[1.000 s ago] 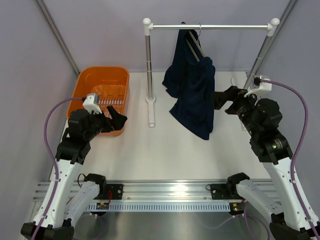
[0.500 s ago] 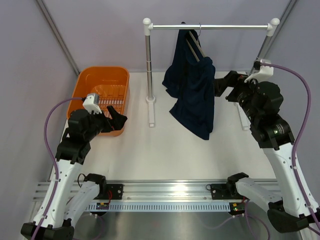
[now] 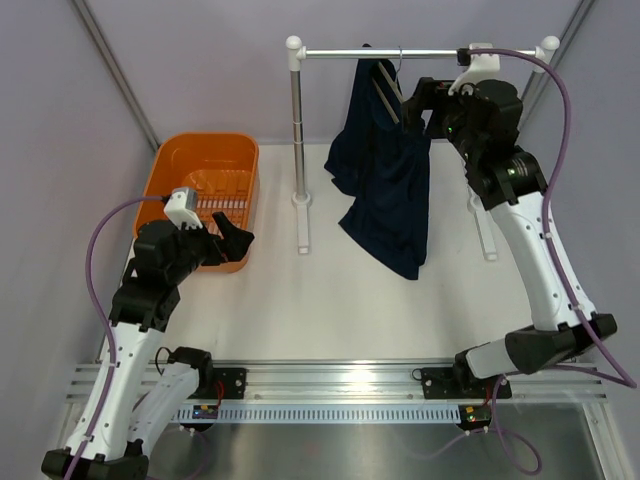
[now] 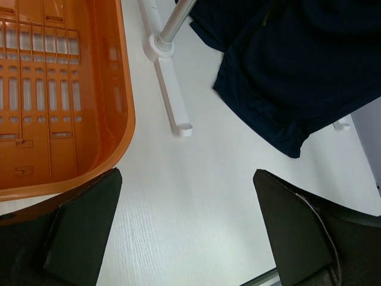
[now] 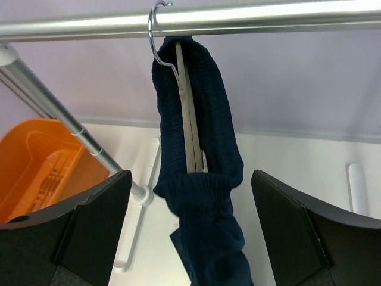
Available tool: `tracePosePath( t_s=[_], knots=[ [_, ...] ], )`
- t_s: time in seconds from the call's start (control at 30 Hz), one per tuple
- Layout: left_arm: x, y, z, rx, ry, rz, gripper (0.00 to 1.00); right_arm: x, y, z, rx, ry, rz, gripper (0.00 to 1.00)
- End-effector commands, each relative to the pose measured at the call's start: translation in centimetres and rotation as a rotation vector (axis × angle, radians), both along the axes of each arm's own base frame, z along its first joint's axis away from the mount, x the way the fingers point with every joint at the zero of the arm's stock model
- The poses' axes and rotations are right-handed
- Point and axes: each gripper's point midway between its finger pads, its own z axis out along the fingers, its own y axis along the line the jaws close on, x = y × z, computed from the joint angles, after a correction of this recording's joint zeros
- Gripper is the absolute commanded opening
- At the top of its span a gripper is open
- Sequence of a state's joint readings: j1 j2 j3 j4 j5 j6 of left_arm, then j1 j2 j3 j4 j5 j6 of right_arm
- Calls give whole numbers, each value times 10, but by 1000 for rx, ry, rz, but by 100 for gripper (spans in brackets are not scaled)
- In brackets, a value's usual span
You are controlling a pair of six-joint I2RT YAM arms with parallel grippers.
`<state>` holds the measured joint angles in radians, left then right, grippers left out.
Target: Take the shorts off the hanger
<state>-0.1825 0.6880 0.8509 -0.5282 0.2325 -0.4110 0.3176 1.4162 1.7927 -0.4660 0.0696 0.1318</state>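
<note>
- While both arms sit bolted at 6 o'clock, the right gripper (image 5: 190, 179) is up at rail height, at 3 o'clock of the garment. Its jaws are apart and clamped on nothing.
- Left gripper (image 4: 186, 179): jaws apart, empty, over the table beside the near right corner of the basket (image 3: 195, 155).
- Shorts (image 3: 385, 190): dark navy, limp, hanging at 12 o'clock of the table. The waistband is looped round the grey hanger (image 5: 189, 119). In the right wrist view they hang centred ahead of the fingers; no contact seen.
- Hanger hangs steeply tilted, with its wire hook (image 5: 156, 36) over the rail (image 3: 420, 53).
- In the way: the silver, white-capped rail runs through the hook, under its bend. The stand's left post (image 3: 297, 130) is at 9 o'clock of the shorts, near them.
- Orange basket at 10 o'clock, well apart from the shorts.
- Count: one pair of shorts, one hanger, one basket, one stand (two posts, two flat feet), two arms, two purple cables.
- Surface: white table (image 3: 330, 300) with faint grain. A slotted aluminium track (image 3: 340, 378) runs at 6 o'clock. Pale lilac-grey walls.
</note>
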Motion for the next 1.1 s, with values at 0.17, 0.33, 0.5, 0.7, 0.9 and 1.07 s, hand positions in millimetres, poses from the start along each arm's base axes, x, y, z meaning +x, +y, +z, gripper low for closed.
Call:
tracePosePath(
  t_s=[0.17, 0.33, 0.5, 0.7, 0.9, 1.07],
  knots=[
    [-1, -7, 25, -19, -85, -42, 99, 64, 14, 9, -111, -52, 4, 89],
    [-1, -7, 25, -20, -85, -44, 99, 81, 21, 0, -126, -9, 15, 86],
    [-1, -7, 26, -21, -88, -46, 99, 77, 15, -9, -119, 32, -16, 84],
    [-2, -9, 25, -23, -84, -53, 99, 80, 14, -21, -144, 47, -19, 74],
    [-2, -8, 26, -21, -87, -47, 99, 90, 18, -14, -139, 22, -11, 69],
    [-1, -7, 26, -21, -86, -46, 99, 100, 23, -10, -138, 16, -4, 65]
  ],
)
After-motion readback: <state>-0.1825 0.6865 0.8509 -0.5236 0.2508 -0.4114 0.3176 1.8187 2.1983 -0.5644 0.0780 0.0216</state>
